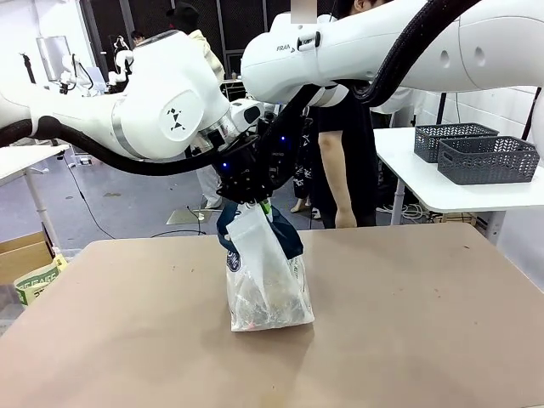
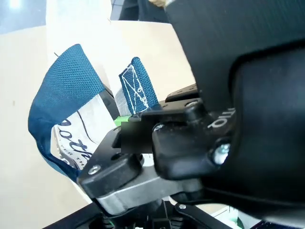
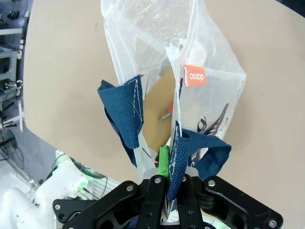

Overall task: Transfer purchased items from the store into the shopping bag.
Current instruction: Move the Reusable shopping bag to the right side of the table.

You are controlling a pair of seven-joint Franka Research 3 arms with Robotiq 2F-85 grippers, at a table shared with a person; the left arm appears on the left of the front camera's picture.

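Shopping bag (image 1: 265,285) upright on table (image 1: 408,323)

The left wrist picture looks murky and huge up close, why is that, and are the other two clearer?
Left wrist view: the other arm's black pincer body sits so near the lens that it looms, soft and dark. Right wrist view: sharp, with glare on the frosted shopping bag. Front view: evenly lit, bag casting a faint shadow on the table.

A crinkled, glossy translucent plastic shopping bag (image 1: 265,285) with woven navy cloth handles (image 3: 127,112) is sitting on a smooth matt tan table (image 1: 408,340), showing flat brown cardboard (image 3: 159,114) inside.
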